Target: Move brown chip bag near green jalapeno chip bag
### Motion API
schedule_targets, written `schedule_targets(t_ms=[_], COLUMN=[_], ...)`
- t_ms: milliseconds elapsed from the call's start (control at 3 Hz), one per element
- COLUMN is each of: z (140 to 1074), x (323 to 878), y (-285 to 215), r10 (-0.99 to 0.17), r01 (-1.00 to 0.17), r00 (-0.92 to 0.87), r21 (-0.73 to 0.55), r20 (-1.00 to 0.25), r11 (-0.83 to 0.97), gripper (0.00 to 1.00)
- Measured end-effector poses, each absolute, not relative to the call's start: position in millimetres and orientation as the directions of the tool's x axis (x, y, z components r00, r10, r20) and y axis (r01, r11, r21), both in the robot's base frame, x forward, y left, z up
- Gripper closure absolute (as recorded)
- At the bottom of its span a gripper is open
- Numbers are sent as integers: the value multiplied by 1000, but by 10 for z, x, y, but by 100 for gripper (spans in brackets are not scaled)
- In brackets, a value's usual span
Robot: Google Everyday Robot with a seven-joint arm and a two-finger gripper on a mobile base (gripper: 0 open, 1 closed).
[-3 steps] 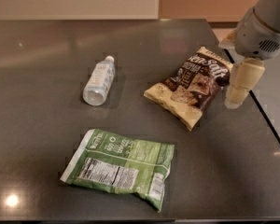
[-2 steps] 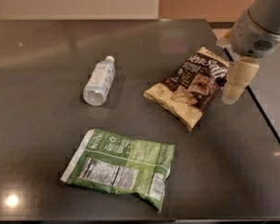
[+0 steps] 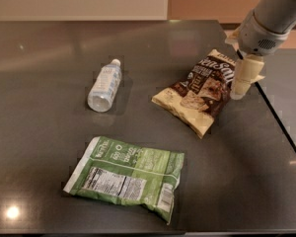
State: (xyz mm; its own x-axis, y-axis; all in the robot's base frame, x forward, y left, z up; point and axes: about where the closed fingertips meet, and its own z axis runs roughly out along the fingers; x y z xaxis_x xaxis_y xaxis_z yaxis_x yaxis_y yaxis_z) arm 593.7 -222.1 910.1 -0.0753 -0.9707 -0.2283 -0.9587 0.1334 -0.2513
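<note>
The brown chip bag (image 3: 200, 90), cream and dark brown with white "Sea Salt" lettering, lies on the dark table at the centre right. The green jalapeno chip bag (image 3: 126, 177) lies flat at the front centre, its white nutrition panel facing up. My gripper (image 3: 241, 80) hangs from the grey arm at the upper right, right beside the brown bag's right edge and low over the table. It holds nothing that I can see.
A clear plastic water bottle (image 3: 104, 85) lies on its side to the left of the brown bag. The table's right edge (image 3: 278, 120) runs just right of the gripper. A second surface lies beyond that edge.
The gripper has moved slightly left and toward the brown bag's right edge. The bags and the bottle have not moved.
</note>
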Motion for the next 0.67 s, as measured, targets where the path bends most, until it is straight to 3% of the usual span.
schedule_targets(t_ms=[667], z=[8805], x=[6243], y=[-2306], r10=[-967], r01=[-965], r00=[-103], r21=[-213], r20=[-232], r11=[154], gripper=[0])
